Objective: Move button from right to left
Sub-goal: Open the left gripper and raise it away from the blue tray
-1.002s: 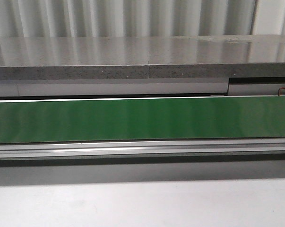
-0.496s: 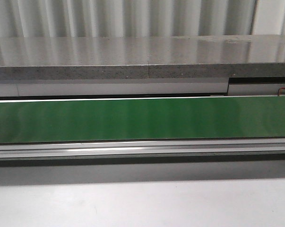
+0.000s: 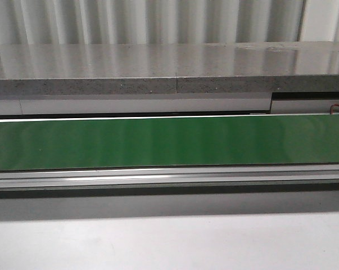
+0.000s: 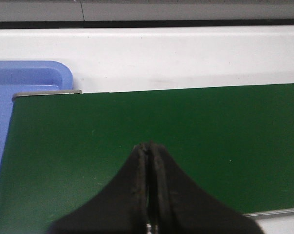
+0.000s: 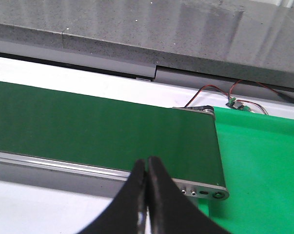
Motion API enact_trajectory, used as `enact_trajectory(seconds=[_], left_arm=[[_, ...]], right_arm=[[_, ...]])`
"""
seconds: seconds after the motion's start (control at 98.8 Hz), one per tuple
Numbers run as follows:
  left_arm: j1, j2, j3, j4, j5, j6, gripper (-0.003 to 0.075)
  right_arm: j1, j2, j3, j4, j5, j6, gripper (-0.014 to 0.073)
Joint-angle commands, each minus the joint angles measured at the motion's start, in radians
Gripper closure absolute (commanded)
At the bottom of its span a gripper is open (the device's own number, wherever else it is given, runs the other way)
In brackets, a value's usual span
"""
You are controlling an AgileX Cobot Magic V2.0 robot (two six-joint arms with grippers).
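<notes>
The button is out of view in every frame. My left gripper [image 4: 148, 146] is shut with nothing between its black fingers, hovering over the green conveyor belt [image 4: 137, 126] near the belt's end. My right gripper [image 5: 147, 161] is also shut and empty, above the near rail of the green belt [image 5: 98, 126] close to its other end. Neither gripper shows in the front view, where only the bare green belt [image 3: 169, 140] runs across.
A blue tray [image 4: 20, 80] sits past the belt's end in the left wrist view. A green tray [image 5: 264, 165] lies beyond the belt's end in the right wrist view, with red wires [image 5: 220, 90] behind it. A grey stone ledge [image 3: 169, 67] runs behind the conveyor.
</notes>
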Motion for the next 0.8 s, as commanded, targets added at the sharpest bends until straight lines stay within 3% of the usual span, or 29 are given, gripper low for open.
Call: enact_trajectory(seconds=[0.0,0.415,0.789], left_arm=[[-0.007,-0.090,0.030,-0.020,-0.105,-0.007,0.0741],[-0.007,-0.431,0.220,-0.018,-0.124,0.001,0.0741],[-0.007,-0.728,0.295,-0.013,-0.120,0.001,0.0741]], right_arm=[[-0.002,0.011,-0.023,0.003,-0.080,-0.005,0.0661],[-0.002,0.011,-0.023,0.003,-0.080,-0.005,0.0661],[-0.002,0.011,-0.023,0.003,-0.080,-0.005,0.0661]])
